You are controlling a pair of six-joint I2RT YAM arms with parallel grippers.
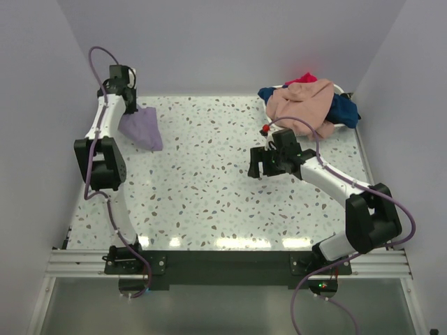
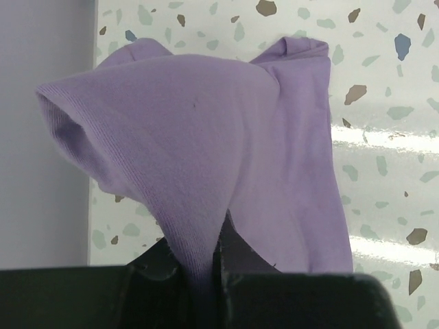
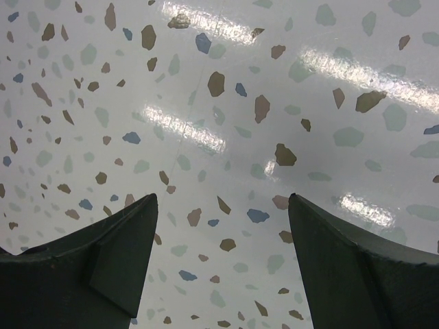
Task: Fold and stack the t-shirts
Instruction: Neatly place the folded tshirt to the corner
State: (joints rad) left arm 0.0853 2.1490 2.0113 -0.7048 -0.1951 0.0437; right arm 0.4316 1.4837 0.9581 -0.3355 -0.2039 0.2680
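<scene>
A lavender-purple t-shirt (image 1: 142, 125) hangs bunched at the far left of the table, its lower part trailing on the surface. My left gripper (image 1: 130, 103) is shut on its top edge. In the left wrist view the purple t-shirt (image 2: 206, 151) runs down into my closed left gripper (image 2: 209, 274). A peach-pink t-shirt (image 1: 302, 103) lies heaped at the far right on a navy t-shirt (image 1: 343, 108), with a bit of red t-shirt (image 1: 303, 77) behind. My right gripper (image 1: 260, 167) hovers open over bare table, mid-right. Only speckled tabletop shows between the right gripper's (image 3: 221, 199) fingers.
A white basket rim (image 1: 341, 88) peeks out behind the heap of shirts. White walls close in the table on the left, back and right. The terrazzo tabletop (image 1: 209, 188) stretches between the two arms.
</scene>
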